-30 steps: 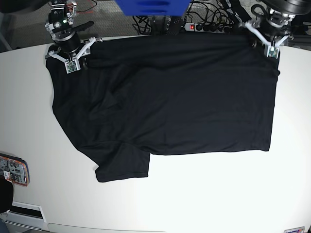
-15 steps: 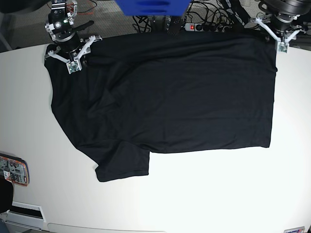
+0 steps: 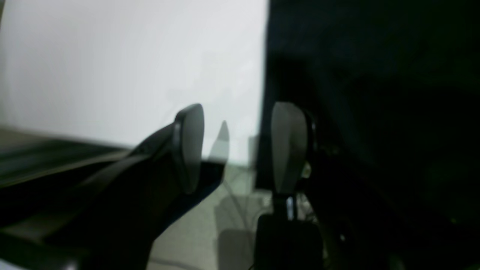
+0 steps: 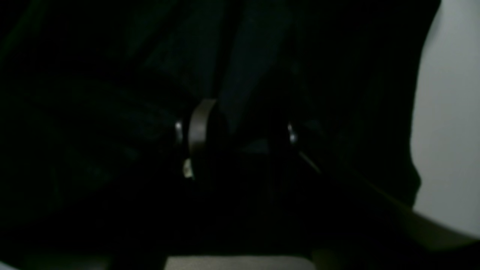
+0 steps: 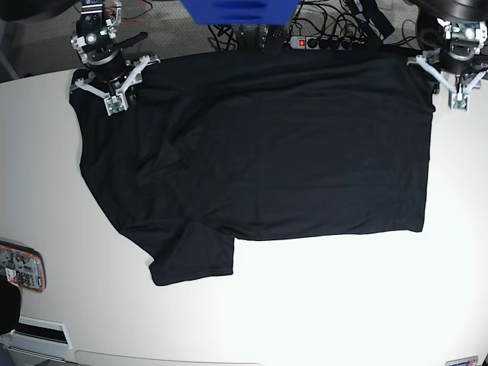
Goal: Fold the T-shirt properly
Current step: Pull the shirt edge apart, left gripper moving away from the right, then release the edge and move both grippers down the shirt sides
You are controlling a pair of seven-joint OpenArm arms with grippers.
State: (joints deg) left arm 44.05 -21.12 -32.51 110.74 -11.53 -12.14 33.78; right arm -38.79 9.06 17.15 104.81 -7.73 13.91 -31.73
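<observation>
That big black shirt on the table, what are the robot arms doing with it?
Two robot arms are about to fold the black T-shirt, which lies spread flat on the white table. The left gripper is open, just off the shirt's edge, holding nothing. The right gripper sits over the other far corner; its view is too dark to judge. No fold yet.

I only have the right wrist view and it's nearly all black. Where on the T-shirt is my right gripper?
Observer: In the base view, the right gripper is over the T-shirt's far corner, on that view's left.
Operator: Is the shirt folded yet?
Observer: No. It lies spread out on the table, with one sleeve sticking out on the near side.
Operator: And the left gripper?
Observer: The left wrist view shows the left gripper open and empty at the shirt's edge, with bare table between its fingers.
</observation>
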